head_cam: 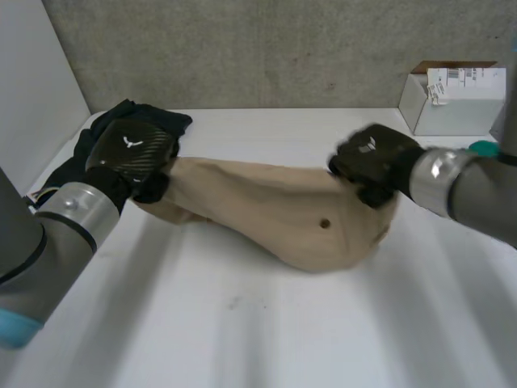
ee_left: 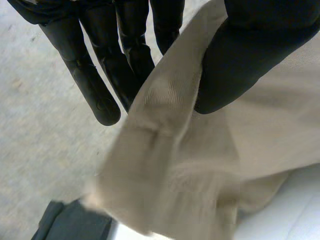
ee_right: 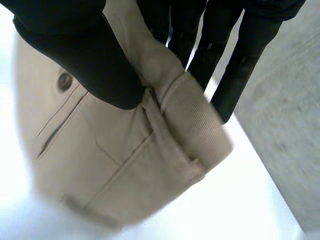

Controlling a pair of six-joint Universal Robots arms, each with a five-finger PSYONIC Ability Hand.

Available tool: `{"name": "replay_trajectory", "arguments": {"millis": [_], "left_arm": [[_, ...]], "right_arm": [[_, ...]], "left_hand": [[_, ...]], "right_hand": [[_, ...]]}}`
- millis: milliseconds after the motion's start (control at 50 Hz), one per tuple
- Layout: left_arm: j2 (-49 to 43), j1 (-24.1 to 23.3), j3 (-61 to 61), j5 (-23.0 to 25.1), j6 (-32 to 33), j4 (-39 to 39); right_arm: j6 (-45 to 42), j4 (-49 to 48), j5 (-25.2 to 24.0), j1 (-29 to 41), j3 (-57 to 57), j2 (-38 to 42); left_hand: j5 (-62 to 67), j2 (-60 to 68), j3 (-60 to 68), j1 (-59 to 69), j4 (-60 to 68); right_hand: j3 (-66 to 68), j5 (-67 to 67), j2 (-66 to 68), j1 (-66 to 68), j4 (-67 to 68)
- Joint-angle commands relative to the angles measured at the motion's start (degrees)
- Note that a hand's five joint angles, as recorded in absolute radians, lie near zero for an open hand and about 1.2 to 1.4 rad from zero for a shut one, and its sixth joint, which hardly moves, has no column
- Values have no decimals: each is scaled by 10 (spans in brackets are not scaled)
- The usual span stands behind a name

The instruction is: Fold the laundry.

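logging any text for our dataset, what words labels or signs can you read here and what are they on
The label on the white box: print too small to read.
Back of the left hand and right hand: a small white mark each, no letters.
On the beige trousers: no text shows.

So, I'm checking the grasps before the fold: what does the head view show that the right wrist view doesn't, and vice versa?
Head view, not the right wrist view: the left hand at the beige garment's other end, a black garment behind it, and a white box at the table's far corner. Right wrist view, not the head view: the right hand's thumb pressing a thick edge against its fingers, plus a pocket seam. Both: the right hand, the beige garment, its button and the table.
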Motion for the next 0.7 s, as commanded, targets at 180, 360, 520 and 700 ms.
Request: {"name": "replay_trajectory", "arguments": {"millis": [180,360,520,700], "left_arm": [[-162,-47,86,-10,136,12],[-225,-61,354,-33,260,177],[-209,-61,388,-38,222,385],[-200,-57,237,-39,218,350]], "right_arm": [[-68,-75,98,-4,66,12],[-45,-360,156,0,-145,89],[-38,-633,138,0,-131,79],[2,-553,132,-1,-61,89]], "left_hand": [[131,116,115,152,114],[131,116,115,152,114],[131,116,115,152,114],[131,116,115,152,114]], "right_hand": [[99,117,99,145,99],[99,117,99,145,99],[99,117,99,145,99],[99,117,99,145,99]]}}
